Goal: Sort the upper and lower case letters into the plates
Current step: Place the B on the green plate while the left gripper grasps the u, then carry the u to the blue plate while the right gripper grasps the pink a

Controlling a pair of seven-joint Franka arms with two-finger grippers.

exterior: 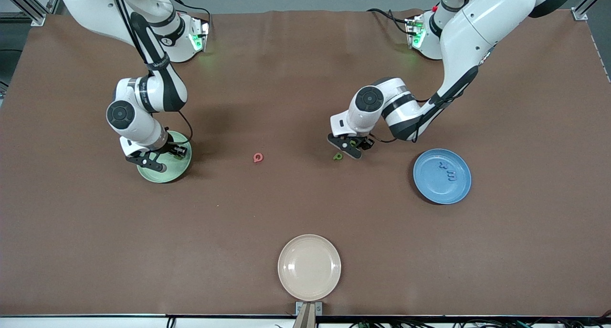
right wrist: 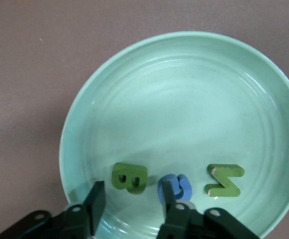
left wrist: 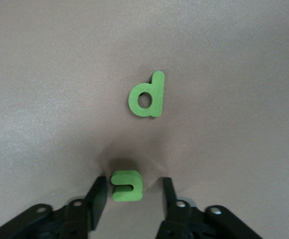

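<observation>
My right gripper (exterior: 163, 157) (right wrist: 133, 196) hangs open low over the pale green plate (exterior: 177, 171) (right wrist: 184, 99). In that plate lie a green B (right wrist: 130, 178), tilted just ahead of the jaws, a blue letter (right wrist: 175, 186) and a green Z (right wrist: 225, 180). My left gripper (exterior: 351, 146) (left wrist: 133, 194) is down at the mat with its fingers (left wrist: 97, 199) open on either side of a small green letter (left wrist: 127, 185), gaps showing on both sides. A green d (exterior: 338, 156) (left wrist: 147, 95) lies just ahead of it. The blue plate (exterior: 458, 189) holds two blue letters (exterior: 447, 175).
A pinkish red letter (exterior: 258, 157) lies on the brown mat between the two grippers. A cream-beige plate (exterior: 309, 267) sits near the table edge closest to the front camera. Both arms' elbows stand at the top edge of the front view.
</observation>
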